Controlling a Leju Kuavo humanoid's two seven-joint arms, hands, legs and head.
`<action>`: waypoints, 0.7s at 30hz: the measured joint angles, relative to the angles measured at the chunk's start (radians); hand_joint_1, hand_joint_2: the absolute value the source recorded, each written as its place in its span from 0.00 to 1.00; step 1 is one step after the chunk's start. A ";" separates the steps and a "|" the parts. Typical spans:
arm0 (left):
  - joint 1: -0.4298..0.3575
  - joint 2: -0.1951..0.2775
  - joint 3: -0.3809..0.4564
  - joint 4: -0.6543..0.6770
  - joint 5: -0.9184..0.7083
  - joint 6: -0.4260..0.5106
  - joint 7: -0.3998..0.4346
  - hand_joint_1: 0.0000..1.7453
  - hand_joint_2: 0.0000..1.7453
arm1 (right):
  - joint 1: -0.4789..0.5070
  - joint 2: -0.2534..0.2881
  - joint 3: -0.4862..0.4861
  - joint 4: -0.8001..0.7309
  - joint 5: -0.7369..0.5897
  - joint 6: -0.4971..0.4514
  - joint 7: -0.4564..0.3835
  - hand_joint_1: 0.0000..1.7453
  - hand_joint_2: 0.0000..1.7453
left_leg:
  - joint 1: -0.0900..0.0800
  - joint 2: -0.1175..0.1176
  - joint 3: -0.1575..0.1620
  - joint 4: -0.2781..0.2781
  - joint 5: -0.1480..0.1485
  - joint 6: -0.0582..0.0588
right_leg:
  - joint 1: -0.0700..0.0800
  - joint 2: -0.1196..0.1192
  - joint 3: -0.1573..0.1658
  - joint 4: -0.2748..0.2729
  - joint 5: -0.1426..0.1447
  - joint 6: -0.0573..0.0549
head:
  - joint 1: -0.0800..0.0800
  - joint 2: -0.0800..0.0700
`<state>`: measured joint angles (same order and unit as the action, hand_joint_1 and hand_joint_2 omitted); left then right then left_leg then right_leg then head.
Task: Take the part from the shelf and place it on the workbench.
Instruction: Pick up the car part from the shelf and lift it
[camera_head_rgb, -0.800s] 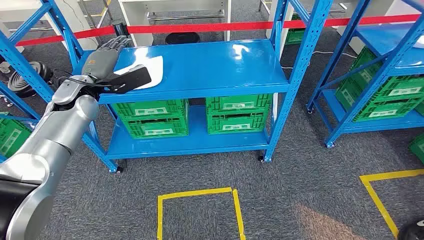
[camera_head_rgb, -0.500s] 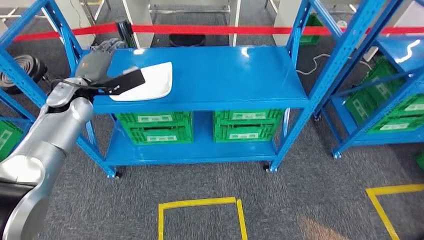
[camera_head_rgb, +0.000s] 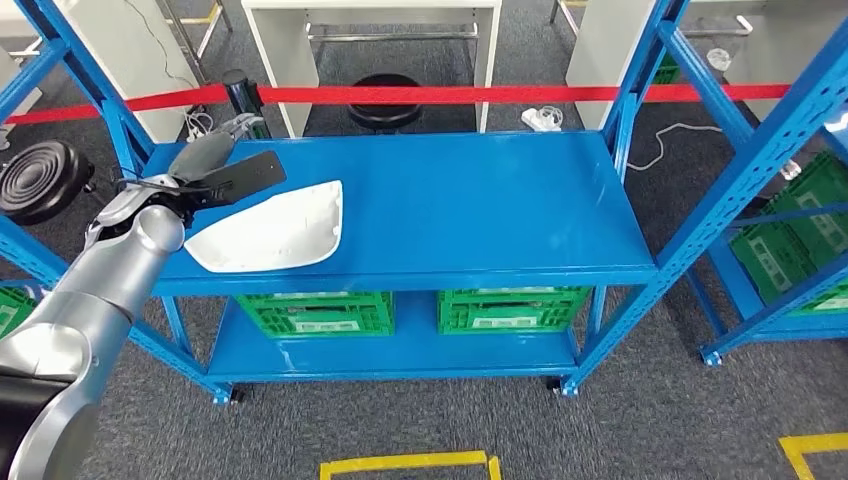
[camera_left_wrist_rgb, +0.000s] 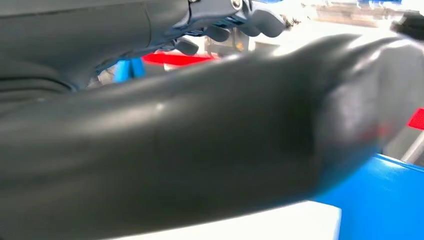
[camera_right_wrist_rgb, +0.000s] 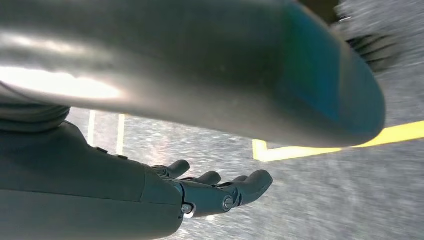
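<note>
Part (camera_head_rgb: 270, 230) on shelf (camera_head_rgb: 480, 210) top, left end; crates (camera_head_rgb: 320, 312) below, prob. four.

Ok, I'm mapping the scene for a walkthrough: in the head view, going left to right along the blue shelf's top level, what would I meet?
Left hand → white part → bare blue shelf top → the shelf's right upright post.
</note>
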<state>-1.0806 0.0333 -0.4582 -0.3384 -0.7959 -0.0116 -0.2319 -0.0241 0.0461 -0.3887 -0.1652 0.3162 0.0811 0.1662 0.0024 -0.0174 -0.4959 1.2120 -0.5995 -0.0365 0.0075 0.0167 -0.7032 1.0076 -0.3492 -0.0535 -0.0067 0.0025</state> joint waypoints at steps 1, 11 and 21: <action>0.005 0.003 0.003 0.000 0.010 -0.011 -0.006 0.00 0.00 | -0.002 -0.001 0.000 0.000 0.001 0.002 0.001 0.00 0.00 | 0.002 0.004 -0.042 0.042 -0.036 -0.004 | -0.002 0.001 0.015 0.000 -0.014 -0.002 | 0.000 0.000; 0.041 0.036 0.006 -0.002 0.030 -0.038 -0.028 0.00 0.00 | 0.000 0.003 0.000 0.001 0.009 0.007 0.004 0.00 0.00 | -0.001 0.009 -0.123 -0.213 0.181 0.013 | -0.003 0.011 0.100 0.007 -0.103 0.019 | 0.001 0.000; 0.046 0.046 0.006 -0.006 0.067 -0.086 -0.037 0.00 0.00 | -0.009 0.002 0.001 0.001 0.024 0.004 0.005 0.00 0.00 | -0.005 0.000 -0.120 -0.212 0.173 0.029 | -0.005 0.003 0.116 -0.009 -0.113 0.031 | 0.004 0.000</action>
<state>-1.0344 0.0793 -0.4520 -0.3446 -0.7293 -0.0977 -0.2693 -0.0327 0.0481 -0.3876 -0.1644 0.3404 0.0854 0.1708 -0.0023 -0.0177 -0.6157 1.0001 -0.4263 -0.0075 0.0027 0.0195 -0.5871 0.9989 -0.4626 -0.0224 -0.0023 0.0024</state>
